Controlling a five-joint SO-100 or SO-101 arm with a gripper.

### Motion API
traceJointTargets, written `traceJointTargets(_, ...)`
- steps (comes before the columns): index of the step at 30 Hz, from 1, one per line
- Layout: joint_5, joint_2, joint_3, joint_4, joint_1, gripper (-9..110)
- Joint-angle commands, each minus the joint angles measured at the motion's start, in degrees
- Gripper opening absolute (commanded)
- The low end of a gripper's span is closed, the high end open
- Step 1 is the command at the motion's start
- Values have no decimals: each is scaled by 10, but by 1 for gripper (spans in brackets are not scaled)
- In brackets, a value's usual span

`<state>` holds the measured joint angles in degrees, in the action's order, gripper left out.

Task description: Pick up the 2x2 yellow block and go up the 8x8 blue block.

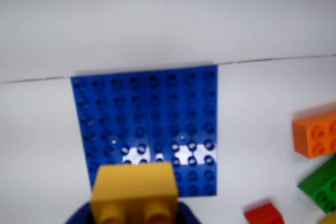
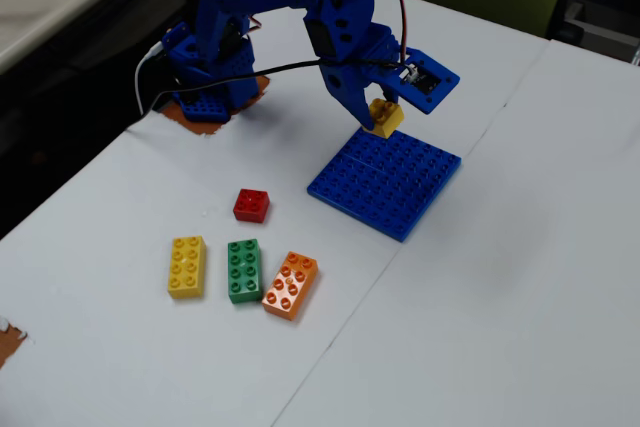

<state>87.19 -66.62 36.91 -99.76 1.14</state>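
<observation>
Closest to the wrist cam is the 2x2 yellow block [image 1: 135,191], filling the bottom middle of the wrist view with two of its studs facing the lens. The gripper [image 2: 381,114] is clamped on it, and in the fixed view the block [image 2: 386,117] hangs in the air just above the near-arm edge of the 8x8 blue block [image 2: 386,181], not touching it as far as I can tell.

The baseplate [image 1: 147,124] lies flat on the white table [image 2: 520,277], sitting square to the wrist view with nothing on its studs. There's a bit of glare on a few studs near the lower rows.

So the pick looks done, and what's left is getting the brick onto the plate. If it were me, I'd move a little further in over the plate so the brick isn't hanging off the edge, keep it level, line it up with the stud grid, and come down slow and straight. Tilted bricks tend to catch on a stud and twist in the fingers.

Off to the side, well clear: a red 2x2 brick [image 2: 251,204], and a row with a yellow 2x4 brick [image 2: 187,266], a green 2x4 brick [image 2: 243,270] and an orange 2x4 brick [image 2: 290,285]. None of them are in the way.
</observation>
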Motion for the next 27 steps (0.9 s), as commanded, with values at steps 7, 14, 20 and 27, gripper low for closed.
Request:
traceJointTargets(7,10,-19,-12,-3,18,2)
traceJointTargets(14,18,-24,-4,-3,24,2)
traceJointTargets(20,18,-33,5,-3,24,2)
traceJointTargets(27,24,-39,20,-2,25,2)
